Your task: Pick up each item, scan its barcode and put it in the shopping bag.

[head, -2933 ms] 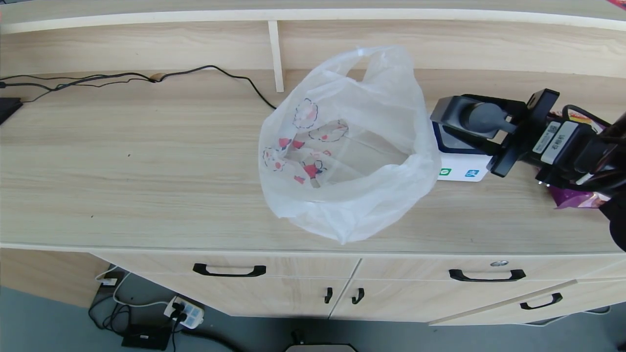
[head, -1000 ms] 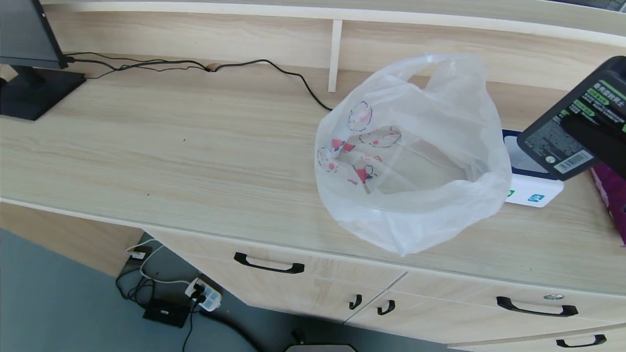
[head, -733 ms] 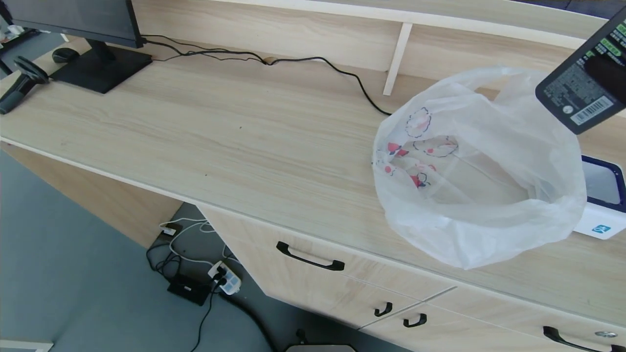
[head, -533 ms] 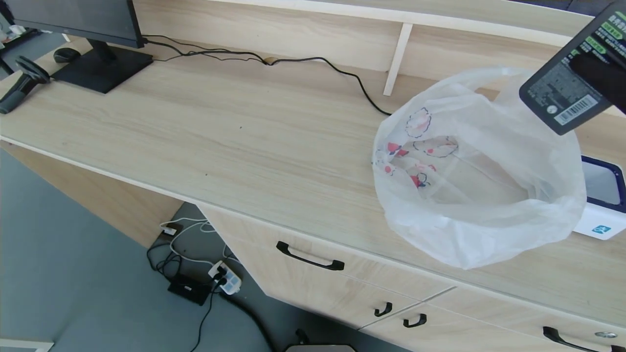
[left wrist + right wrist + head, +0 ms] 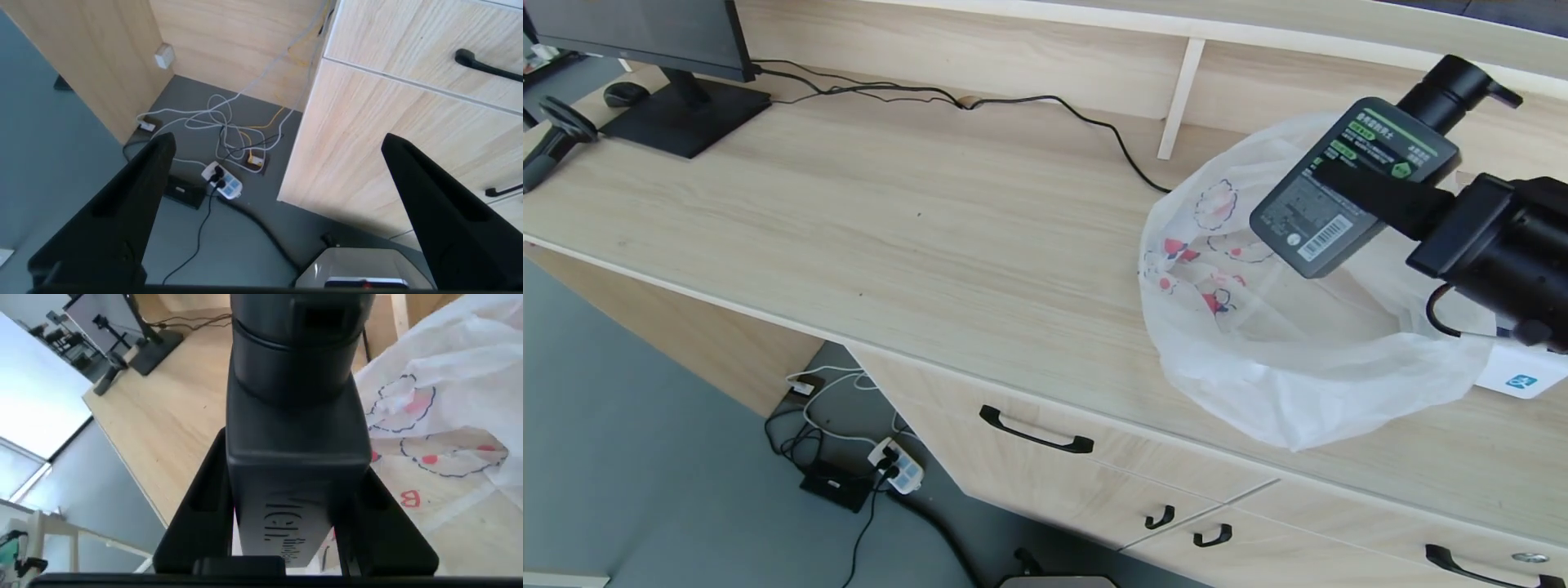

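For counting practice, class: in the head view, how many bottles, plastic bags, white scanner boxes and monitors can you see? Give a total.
black pump bottle: 1
shopping bag: 1
white scanner box: 1
monitor: 1
Total: 4

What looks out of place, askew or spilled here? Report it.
Nothing is spilled or damaged. The black pump bottle is tilted, but only because the right gripper holds it slanted above the shopping bag, whose mouth sags open on the counter.
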{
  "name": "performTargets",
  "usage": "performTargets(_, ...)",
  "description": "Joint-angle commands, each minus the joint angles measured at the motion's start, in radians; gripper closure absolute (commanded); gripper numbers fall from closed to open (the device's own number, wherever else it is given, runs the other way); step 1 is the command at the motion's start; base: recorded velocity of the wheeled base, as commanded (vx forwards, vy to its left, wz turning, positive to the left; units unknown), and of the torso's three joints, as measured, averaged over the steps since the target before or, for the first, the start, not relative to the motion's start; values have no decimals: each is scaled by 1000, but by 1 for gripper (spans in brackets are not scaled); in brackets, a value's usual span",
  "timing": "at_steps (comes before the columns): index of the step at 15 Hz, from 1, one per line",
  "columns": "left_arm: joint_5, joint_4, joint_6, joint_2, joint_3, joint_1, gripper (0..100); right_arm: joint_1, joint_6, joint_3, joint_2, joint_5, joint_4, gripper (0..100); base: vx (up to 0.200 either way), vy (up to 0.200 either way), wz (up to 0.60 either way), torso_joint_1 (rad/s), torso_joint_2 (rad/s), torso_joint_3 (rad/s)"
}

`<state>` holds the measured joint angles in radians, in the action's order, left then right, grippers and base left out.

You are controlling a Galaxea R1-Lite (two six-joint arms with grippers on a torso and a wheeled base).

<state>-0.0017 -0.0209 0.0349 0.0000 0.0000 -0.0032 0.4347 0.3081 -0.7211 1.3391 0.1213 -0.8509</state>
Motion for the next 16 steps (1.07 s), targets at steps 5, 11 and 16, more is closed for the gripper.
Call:
performTargets(5, 0, -1, 0, 2, 0, 0, 0, -8, 213, -74, 173, -92, -4, 100, 0, 0, 0, 0, 0, 0)
performTargets(11, 0, -1, 0, 0, 0, 0, 0, -40, 235, -21, 227, -106, -2, 100, 0, 0, 0, 0, 0, 0)
performTargets(16, 0, -1, 0, 2, 0, 0, 0, -57, 200, -17, 281, -155, -5, 100, 0, 0, 0, 0, 0, 0)
